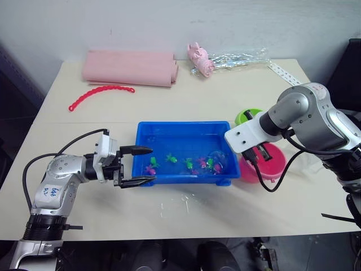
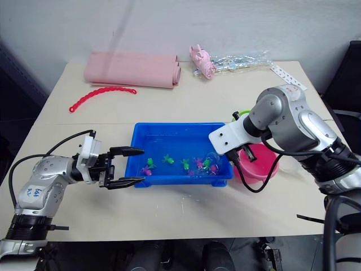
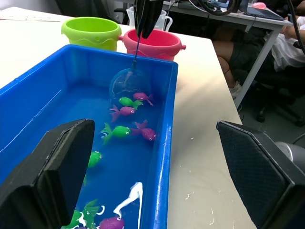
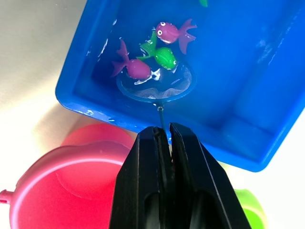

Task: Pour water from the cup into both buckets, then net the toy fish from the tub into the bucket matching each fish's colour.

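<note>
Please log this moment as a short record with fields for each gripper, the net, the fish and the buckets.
left gripper: open, empty, at the shallow bright blue plastic tub's left end
right gripper: shut on the thin dark stick of the small blue-rimmed mesh net
net: hoop dipped in the tub's water beside three fish
tiny green and pink plastic fish: all in the tub
lime green plastic bucket and pink plastic bucket: beyond the tub's right end

Table (image 1: 203,107): pale beige top, with a seam running across its middle. Pink roll (image 1: 130,69): a rolled sheet lying along the far edge. Red chain (image 1: 100,94): curved bead string lying just in front of the roll's left end. Pink toy (image 1: 200,58): small figure to the right of the roll, touching the clear bag (image 1: 237,58), crinkled. White strip (image 1: 284,74): perforated, at the far right corner.
</note>
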### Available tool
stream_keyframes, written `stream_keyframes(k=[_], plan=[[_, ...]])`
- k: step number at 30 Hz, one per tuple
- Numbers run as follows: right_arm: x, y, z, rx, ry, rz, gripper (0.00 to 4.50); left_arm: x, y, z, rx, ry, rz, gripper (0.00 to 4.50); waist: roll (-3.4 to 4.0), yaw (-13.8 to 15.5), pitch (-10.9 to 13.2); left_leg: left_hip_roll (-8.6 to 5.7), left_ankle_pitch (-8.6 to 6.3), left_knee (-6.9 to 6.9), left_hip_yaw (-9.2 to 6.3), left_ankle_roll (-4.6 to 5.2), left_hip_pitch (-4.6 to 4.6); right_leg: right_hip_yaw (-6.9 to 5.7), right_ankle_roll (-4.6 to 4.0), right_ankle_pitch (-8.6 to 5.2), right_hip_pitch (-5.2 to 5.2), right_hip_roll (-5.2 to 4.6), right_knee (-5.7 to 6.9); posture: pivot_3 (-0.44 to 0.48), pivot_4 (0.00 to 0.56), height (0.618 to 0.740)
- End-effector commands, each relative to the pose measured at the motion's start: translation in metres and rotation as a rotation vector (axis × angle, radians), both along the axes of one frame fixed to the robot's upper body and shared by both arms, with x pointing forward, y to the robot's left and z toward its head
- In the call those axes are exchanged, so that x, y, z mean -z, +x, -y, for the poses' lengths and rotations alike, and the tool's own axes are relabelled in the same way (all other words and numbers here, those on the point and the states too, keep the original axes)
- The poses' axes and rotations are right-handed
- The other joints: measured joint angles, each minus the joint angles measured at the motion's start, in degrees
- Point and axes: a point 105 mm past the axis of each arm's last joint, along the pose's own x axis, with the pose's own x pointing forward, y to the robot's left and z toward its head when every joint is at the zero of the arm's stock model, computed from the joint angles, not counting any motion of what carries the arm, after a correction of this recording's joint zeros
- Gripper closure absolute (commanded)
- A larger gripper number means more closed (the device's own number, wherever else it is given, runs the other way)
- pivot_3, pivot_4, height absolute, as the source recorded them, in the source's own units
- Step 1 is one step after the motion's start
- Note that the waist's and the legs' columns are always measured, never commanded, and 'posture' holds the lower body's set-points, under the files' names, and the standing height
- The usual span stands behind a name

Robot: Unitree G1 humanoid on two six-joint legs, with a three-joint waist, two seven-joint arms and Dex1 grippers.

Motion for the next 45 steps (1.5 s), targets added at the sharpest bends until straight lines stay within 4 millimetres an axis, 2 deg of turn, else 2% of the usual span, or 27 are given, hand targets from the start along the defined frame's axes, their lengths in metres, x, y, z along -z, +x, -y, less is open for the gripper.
stream_keyframes(k=[1, 8, 12, 16, 19, 27, 33, 45], plan=[[-0.002, -0.002, -0.006, 0.003, 0.029, -0.019, 4.5, -0.004, -0.003, 0.0, 0.0, -0.005, 0.028, 0.01, 0.0, 0.0, 0.0, 0.0, 0.0, 0.0, 0.0, 0.0, 0.0, 0.0, 0.0, 0.0, 0.0, 0.0, 0.0, 0.0, 0.15, 0.74], [-0.002, -0.001, -0.012, -0.001, 0.049, -0.016, 4.5, -0.003, -0.002, 0.0, -0.001, 0.0, 0.024, 0.01, 0.0, 0.0, 0.0, 0.0, 0.0, -0.01, 0.0, 0.0, 0.0, -0.01, 0.0, 0.0, -0.02, 0.0, 0.01, 0.0, 0.15, 0.74], [-0.003, 0.001, -0.004, 0.011, 0.014, -0.001, 4.5, -0.003, -0.002, 0.0, 0.001, -0.001, 0.023, 0.01, 0.0, 0.0, 0.0, 0.0, 0.0, 0.01, 0.0, 0.0, 0.0, 0.0, 0.0, 0.0, -0.01, 0.0, 0.01, 0.0, 0.15, 0.74], [-0.007, 0.005, 0.015, 0.052, -0.045, 0.02, 4.5, -0.001, -0.002, 0.002, 0.004, -0.004, 0.019, 0.01, 0.0, 0.1, 0.0, 0.0, 0.0, 0.0, 0.0, 0.0, 0.0, 0.0, 0.0, 0.0, -0.01, 0.0, 0.01, 0.0, 0.15, 0.74], [-0.007, 0.006, 0.018, 0.065, -0.049, 0.02, 4.5, 0.0, -0.003, 0.003, 0.006, -0.006, 0.016, 0.01, 0.0, 0.0, 0.0, 0.0, 0.0, 0.0, 0.01, 0.0, 0.0, 0.0, 0.0, 0.0, -0.01, 0.0, 0.0, 0.0, 0.15, 0.74], [-0.002, -0.005, 0.007, 0.119, 0.07, -0.146, 4.5, 0.001, -0.003, 0.002, 0.003, -0.004, 0.012, 0.01, 0.0, 0.0, 0.0, 0.0, 0.0, 0.01, 0.0, 0.0, -0.01, 0.0, 0.0, 0.0, -0.01, -0.01, 0.01, 0.0, 0.15, 0.74], [0.002, -0.003, 0.013, 0.206, 0.114, -0.231, 4.5, 0.002, -0.005, 0.0, -0.004, -0.003, 0.011, 0.01, 0.0, -0.1, 0.0, 0.01, 0.0, -0.01, 0.01, 0.0, 0.0, 0.0, 0.0, 0.0, -0.02, 0.0, 0.0, 0.0, 0.15, 0.74], [0.007, 0.0, 0.008, 0.303, 0.231, -0.32, 4.5, 0.002, -0.006, -0.001, -0.014, -0.001, 0.014, 0.01, 0.0, 0.0, 0.0, 0.01, 0.0, -0.02, 0.0, 0.0, 0.0, -0.01, 0.0, 0.0, -0.02, 0.0, 0.0, 0.0, 0.15, 0.74]])
